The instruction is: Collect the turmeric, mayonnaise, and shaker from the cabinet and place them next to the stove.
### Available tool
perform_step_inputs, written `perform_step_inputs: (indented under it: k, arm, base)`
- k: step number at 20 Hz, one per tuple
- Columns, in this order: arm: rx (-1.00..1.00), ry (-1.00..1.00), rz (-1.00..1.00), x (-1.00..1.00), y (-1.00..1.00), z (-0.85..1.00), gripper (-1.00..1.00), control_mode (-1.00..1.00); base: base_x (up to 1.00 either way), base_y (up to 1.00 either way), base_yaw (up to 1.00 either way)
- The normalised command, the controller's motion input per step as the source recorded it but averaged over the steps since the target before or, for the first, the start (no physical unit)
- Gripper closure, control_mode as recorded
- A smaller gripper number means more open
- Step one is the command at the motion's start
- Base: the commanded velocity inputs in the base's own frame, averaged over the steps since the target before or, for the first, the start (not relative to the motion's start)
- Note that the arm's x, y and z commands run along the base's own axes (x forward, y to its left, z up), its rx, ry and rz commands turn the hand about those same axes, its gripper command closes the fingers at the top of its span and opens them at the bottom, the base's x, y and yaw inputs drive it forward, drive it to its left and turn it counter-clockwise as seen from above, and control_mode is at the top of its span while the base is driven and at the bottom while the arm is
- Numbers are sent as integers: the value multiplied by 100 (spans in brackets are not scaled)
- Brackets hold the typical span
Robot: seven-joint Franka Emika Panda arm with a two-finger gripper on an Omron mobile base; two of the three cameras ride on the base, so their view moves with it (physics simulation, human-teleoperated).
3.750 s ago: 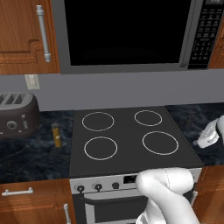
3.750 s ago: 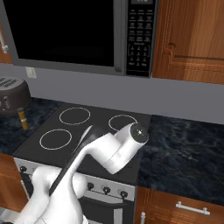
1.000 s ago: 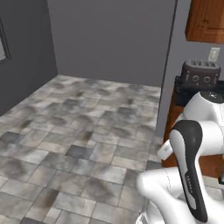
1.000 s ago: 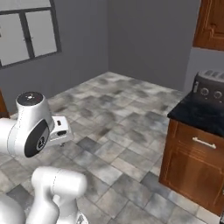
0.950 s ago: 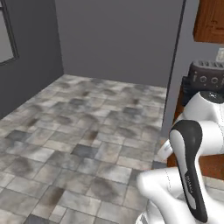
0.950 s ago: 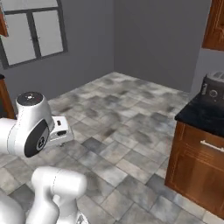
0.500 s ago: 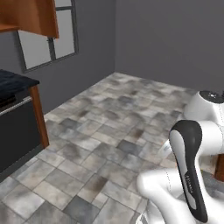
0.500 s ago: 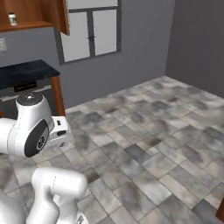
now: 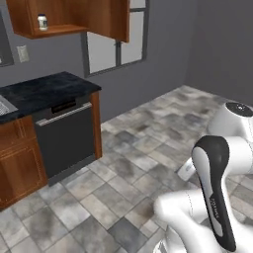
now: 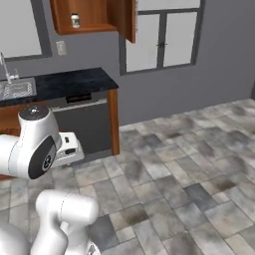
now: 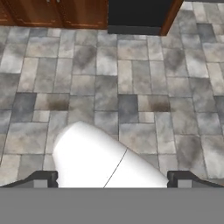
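Observation:
The reddish-brown wall cabinet (image 9: 74, 17) (image 10: 94, 15) hangs open high on the grey wall. On its shelf stands a small white jar with a dark lid, the mayonnaise (image 9: 42, 21) (image 10: 75, 20), far from my arm. My gripper (image 11: 113, 178) points down at the tiled floor. Its two dark fingertips (image 11: 43, 177) stand wide apart, open, with nothing between them. The turmeric, the shaker and the stove are out of view.
A dark counter (image 9: 47, 89) (image 10: 74, 79) runs below the cabinet over a black dishwasher (image 9: 64, 133) (image 10: 82, 124). Wooden base cabinets (image 9: 17, 163) and a sink (image 10: 15, 89) lie to its left. A window (image 10: 162, 35) is right of the cabinet. Tiled floor (image 10: 189, 164) stretches ahead.
The whole picture has swung as the base turns: the open cabinet, the counter and the dishwasher now sit nearer and more central. The gripper stays open.

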Motion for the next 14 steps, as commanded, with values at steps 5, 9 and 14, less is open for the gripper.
perform_step_inputs:
  k: [5,9,14]
  arm:
    - [0,0,0,0,0,0,-100,100]
    - [0,0,0,0,0,0,-100,100]
    - [0,0,0,0,0,0,-100,100]
  base:
    - [71,14,35]
    - [78,11,31]
    - [83,1,23]
